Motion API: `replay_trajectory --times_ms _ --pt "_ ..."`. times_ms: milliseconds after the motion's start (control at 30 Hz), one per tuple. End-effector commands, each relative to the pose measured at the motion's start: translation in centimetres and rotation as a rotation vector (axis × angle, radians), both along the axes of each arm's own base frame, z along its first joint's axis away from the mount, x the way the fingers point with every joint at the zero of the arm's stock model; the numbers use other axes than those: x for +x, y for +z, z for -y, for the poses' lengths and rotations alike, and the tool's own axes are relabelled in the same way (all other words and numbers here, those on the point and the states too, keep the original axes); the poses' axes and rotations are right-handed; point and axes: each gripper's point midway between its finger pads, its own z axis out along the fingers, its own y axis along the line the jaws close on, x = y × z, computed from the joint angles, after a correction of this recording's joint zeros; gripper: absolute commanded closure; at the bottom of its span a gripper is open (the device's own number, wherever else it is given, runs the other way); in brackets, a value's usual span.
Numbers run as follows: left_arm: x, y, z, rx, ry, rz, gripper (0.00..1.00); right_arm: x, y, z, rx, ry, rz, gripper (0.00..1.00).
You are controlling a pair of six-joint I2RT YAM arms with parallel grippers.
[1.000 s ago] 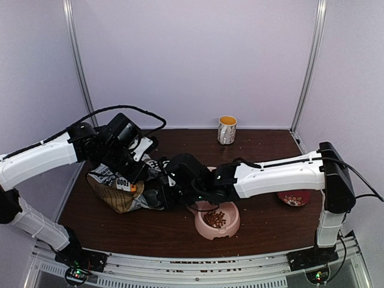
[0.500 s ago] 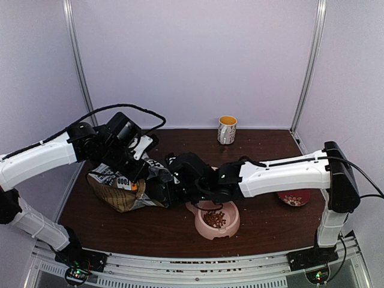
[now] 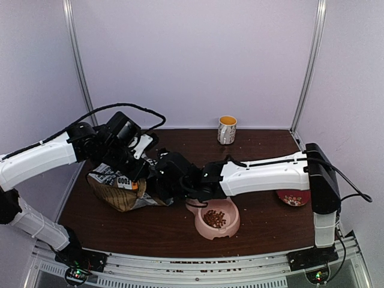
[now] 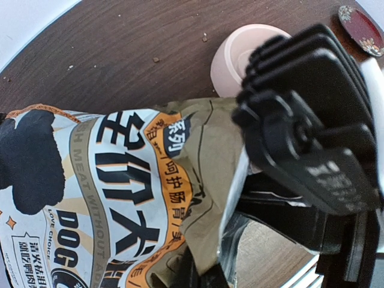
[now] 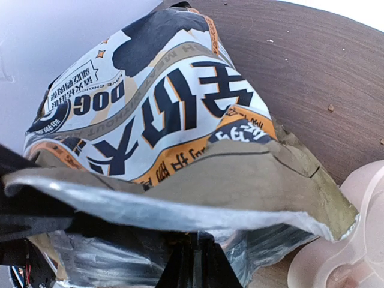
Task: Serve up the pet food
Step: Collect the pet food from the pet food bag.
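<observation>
**Bag gripped at one end, its mouth just short of the bowl**

Nearest, a small heap of pet food lies in the front well of the pink bowl. Just behind and to the left, the right gripper reaches into the open mouth of the bag, and the left gripper is clamped on its upper edge. A clean pour likely means bringing the mouth over the well first, then lifting the tail slowly. A mug stands far back.

bag: lying, table left | pink bowl: front centre | mug: upright, back | red dish: right
</observation>
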Motion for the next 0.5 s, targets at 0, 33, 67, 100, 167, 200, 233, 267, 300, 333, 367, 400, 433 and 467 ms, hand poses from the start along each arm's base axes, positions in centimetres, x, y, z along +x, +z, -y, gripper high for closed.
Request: replay_trajectory --times_ms 0,33,67,100,167,200,233,267,300,333,367,400,433,467 --pt "1.6 4.3 1.4 -0.136 0.013 0.128 1.00 2.6 0.6 0.6 0.029 -0.076 0.050 1.00" --pt "1.6 4.3 1.4 -0.136 0.014 0.129 1.00 2.8 0.3 0.5 0.024 -0.076 0.049 1.00" --pt "1.7 4.4 1.3 -0.137 0.015 0.132 1.00 3.0 0.1 0.4 0.018 -0.079 0.049 1.00" --pt "1.7 4.5 1.3 -0.137 0.015 0.132 1.00 3.1 -0.3 0.3 0.008 -0.078 0.047 1.00" --pt "1.7 4.5 1.3 -0.137 0.014 0.135 1.00 3.3 -1.1 0.0 -0.018 -0.075 0.044 1.00" --pt "1.7 4.5 1.3 -0.136 0.014 0.134 1.00 3.3 -1.8 -0.1 -0.040 -0.078 0.036 1.00" --pt "1.7 4.5 1.3 -0.135 0.015 0.136 1.00 3.4 -2.2 -0.2 -0.052 -0.077 0.031 1.00" --pt "1.7 4.5 1.3 -0.135 0.015 0.135 1.00 3.5 -2.7 -0.4 -0.065 -0.076 0.027 1.00" --pt "1.7 4.4 1.3 -0.134 0.016 0.136 1.00 3.5 -3.3 -0.5 -0.079 -0.074 0.020 1.00" --pt "1.7 4.4 1.2 -0.133 0.016 0.136 1.00 3.4 -4.0 -0.6 -0.090 -0.070 0.010 1.00" --pt "1.7 4.5 1.3 -0.133 0.017 0.137 1.00 3.4 -4.6 -0.6 -0.101 -0.067 0.004 1.00" --pt "1.7 4.4 1.2 -0.131 0.016 0.137 1.00 3.2 -5.1 -0.7 -0.109 -0.060 -0.004 1.00" --pt "1.7 4.4 1.3 -0.131 0.016 0.137 1.00 3.0 -5.7 -0.8 -0.119 -0.051 -0.013 1.00" --pt "1.7 4.4 1.3 -0.131 0.016 0.137 1.00 2.9 -6.2 -0.9 -0.124 -0.040 -0.022 1.00"
